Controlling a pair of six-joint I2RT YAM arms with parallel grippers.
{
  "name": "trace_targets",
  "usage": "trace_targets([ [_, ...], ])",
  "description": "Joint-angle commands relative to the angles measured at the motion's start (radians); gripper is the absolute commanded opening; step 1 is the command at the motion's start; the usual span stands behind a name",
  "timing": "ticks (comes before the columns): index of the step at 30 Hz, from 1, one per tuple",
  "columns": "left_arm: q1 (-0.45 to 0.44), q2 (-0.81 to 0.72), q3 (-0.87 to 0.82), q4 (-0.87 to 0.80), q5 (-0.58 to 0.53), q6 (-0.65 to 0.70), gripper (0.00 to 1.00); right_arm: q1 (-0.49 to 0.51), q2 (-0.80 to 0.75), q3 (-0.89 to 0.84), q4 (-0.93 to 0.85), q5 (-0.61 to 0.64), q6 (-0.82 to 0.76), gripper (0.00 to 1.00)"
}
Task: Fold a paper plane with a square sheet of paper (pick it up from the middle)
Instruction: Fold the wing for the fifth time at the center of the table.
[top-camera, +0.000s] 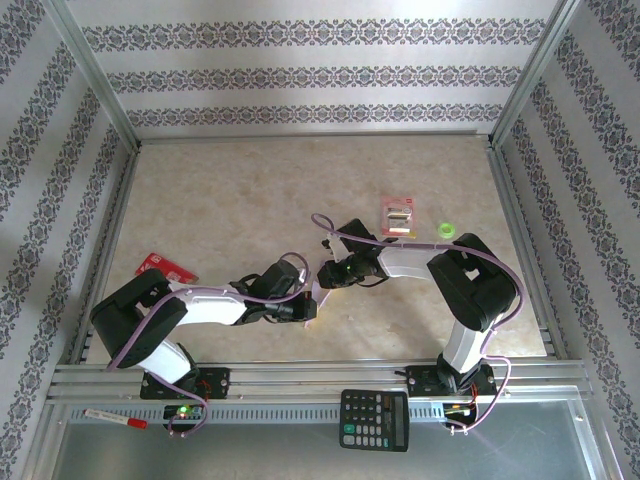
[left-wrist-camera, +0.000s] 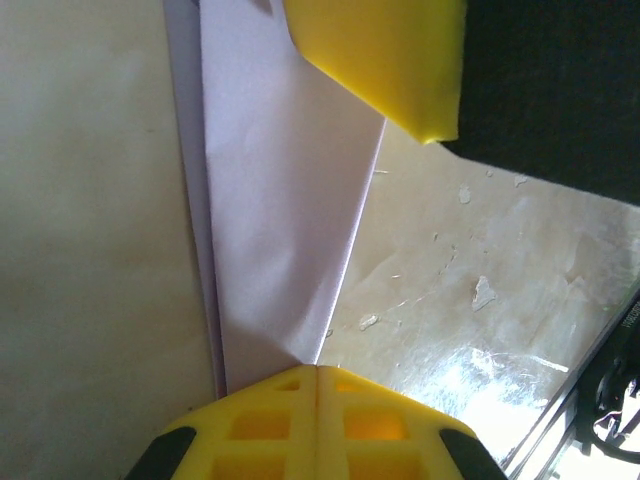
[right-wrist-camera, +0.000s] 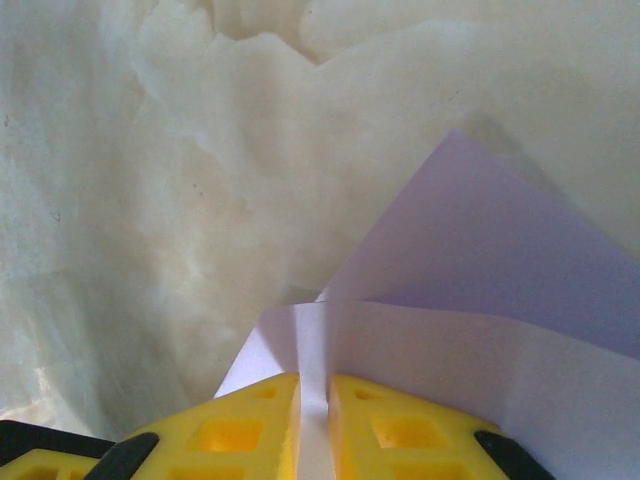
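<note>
The square sheet of paper is folded into a long lavender shape and hangs between my two grippers at the table's middle. In the left wrist view the folded paper runs up from my left gripper, whose yellow jaws are pressed together with the paper's narrow end in the seam. A yellow finger of the right gripper touches its far end. In the right wrist view my right gripper is part open around a thin fold of the paper, and layered flaps spread beyond it. From above, the left gripper and right gripper almost touch.
A red-and-white packet and a small green ring lie behind the right arm. A red packet sits at the left edge. A calculator and a marker rest on the front rail. Aluminium frame posts border the table.
</note>
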Motion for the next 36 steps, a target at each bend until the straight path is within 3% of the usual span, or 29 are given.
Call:
trace_targets([
  [1, 0.009, -0.006, -0.044, -0.055, 0.028, -0.016, 0.02, -0.005, 0.043, -0.012, -0.041, 0.053, -0.011, 0.18],
  [23, -0.036, -0.153, -0.19, -0.123, 0.052, -0.093, 0.0, -0.005, 0.088, 0.023, -0.108, 0.082, -0.004, 0.17],
  [36, -0.046, -0.353, -0.097, -0.3, 0.025, 0.0, 0.0, -0.003, 0.097, 0.025, -0.107, 0.077, -0.003, 0.17],
])
